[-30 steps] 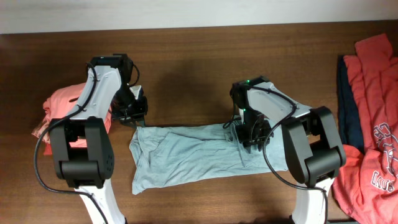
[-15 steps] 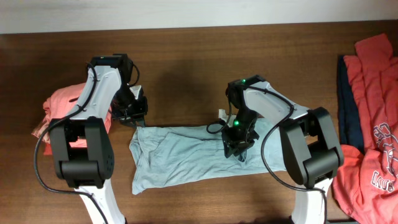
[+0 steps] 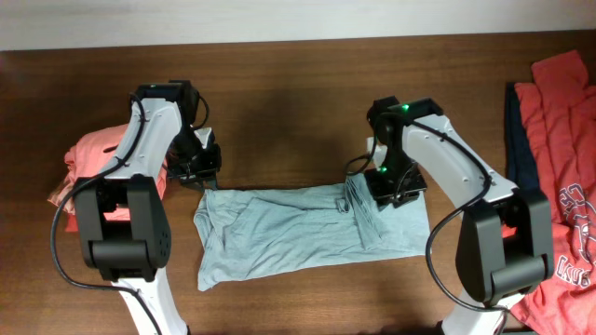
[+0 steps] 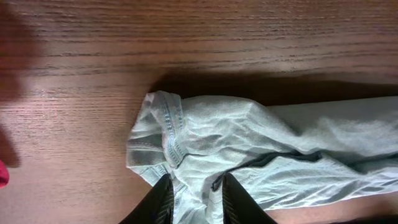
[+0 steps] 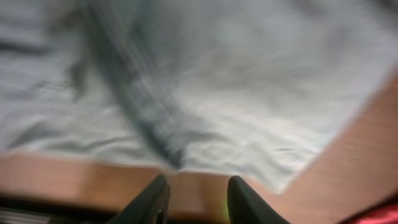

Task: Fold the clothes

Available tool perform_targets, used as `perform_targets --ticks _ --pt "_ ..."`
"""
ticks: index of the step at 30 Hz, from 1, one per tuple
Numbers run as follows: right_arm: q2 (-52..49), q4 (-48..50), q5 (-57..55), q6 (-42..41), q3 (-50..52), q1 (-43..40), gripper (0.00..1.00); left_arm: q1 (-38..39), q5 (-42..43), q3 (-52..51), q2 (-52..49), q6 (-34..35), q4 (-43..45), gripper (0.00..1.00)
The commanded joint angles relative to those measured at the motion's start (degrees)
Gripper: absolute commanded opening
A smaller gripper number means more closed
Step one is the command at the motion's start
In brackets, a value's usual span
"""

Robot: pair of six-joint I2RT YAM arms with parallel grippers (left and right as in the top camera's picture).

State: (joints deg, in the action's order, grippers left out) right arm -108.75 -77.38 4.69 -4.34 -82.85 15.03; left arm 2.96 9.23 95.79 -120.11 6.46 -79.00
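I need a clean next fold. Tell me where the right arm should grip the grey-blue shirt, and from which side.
Probably the far right corner of the grey-blue T-shirt, coming down from above over its far edge. It lies flat as a long strip, so only an edge offers a bite, and the left gripper hovers over the matching left corner.

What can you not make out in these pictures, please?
Right wrist: motion blur hides the fine detail of the grey-blue shirt.
Overhead: frame edge cuts off the red shirts; their print is unreadable.
Overhead: the left arm covers part of another red shirt.
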Motion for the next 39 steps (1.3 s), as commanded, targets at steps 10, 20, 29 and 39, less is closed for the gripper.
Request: perform_targets --ticks 10,20,29,39 --pt "-1.25 8.81 -7.96 -4.39 7.63 -0.44 0.34 0.15 0.42 0.92 0.9 -0.52 -0.07 0.26" --pt "-1.25 12.5 -2.99 -5.16 12.79 0.42 0.32 0.15 0.42 0.92 0.9 -0.52 -0.04 0.27" --pt "-1.25 13.14 -2.75 -5.18 12.94 5.33 0.33 0.15 0.42 0.92 0.9 -0.55 -0.07 0.26" --pt "-1.25 15.32 19.34 8.83 13.09 10.78 0.33 0.15 0.42 0.92 0.9 -0.52 -0.07 0.27"
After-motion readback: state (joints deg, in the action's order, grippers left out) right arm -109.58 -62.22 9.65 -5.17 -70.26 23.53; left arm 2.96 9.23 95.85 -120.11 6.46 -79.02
